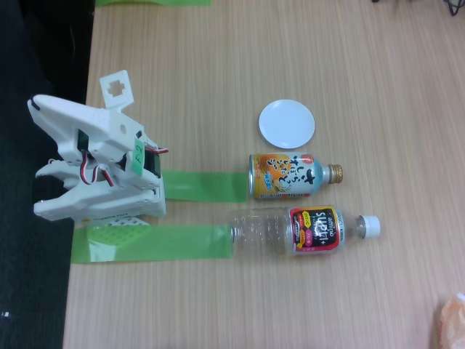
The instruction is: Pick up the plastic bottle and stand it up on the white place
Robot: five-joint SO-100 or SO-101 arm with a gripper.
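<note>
The plastic bottle (301, 230) lies on its side on the table in the fixed view, clear, with a red, black and yellow label, white cap pointing right. The white plate (287, 123) lies flat, well apart above it.

white printed arm (94, 163), red-black wires, green tag

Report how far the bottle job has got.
Nothing looks done: the plastic bottle lies on its side on the table, beside the orange bottle-can. Nothing is in hand; the arm sits folded at the table's left edge. Left: grasp the bottle and stand it on the bare white plate.
</note>
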